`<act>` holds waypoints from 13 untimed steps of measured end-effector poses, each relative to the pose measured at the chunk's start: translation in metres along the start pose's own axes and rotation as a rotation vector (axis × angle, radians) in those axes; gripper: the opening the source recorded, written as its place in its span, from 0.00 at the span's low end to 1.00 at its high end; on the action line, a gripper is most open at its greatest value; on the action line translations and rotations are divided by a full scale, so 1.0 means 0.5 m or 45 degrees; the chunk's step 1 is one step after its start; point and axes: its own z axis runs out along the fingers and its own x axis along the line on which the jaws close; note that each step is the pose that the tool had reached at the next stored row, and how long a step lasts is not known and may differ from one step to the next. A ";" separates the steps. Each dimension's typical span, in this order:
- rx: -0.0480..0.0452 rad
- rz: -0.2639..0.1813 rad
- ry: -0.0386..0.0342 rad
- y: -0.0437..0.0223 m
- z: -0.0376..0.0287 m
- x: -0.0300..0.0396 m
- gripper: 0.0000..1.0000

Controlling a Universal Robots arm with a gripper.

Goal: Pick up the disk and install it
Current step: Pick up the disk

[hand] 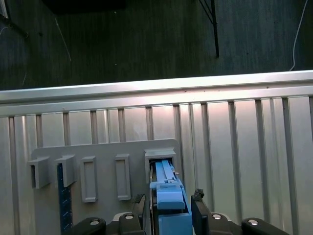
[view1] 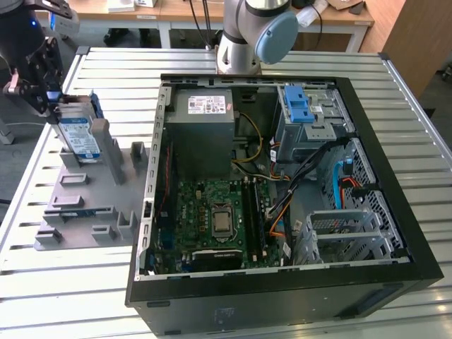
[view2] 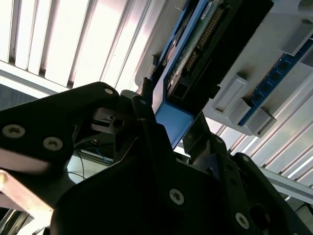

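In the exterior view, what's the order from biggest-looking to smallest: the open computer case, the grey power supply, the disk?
1. computer case
2. power supply
3. disk, clearly the smallest

The arm consists of silver-grey cylindrical metal joint housings; one joint carries a round light-blue plastic end cap. The matte black angular hand is fastened with silver round-head screws. A small blue indicator light marks the black wrist section.

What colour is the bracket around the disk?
Blue. The disk's bracket shows best in the first wrist view.
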 end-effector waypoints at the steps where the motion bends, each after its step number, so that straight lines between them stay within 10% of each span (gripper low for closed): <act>1: 0.000 0.000 0.0000 0.000 0.000 0.000 0.51; 13: 0.000 0.000 0.0008 0.000 0.000 0.005 0.45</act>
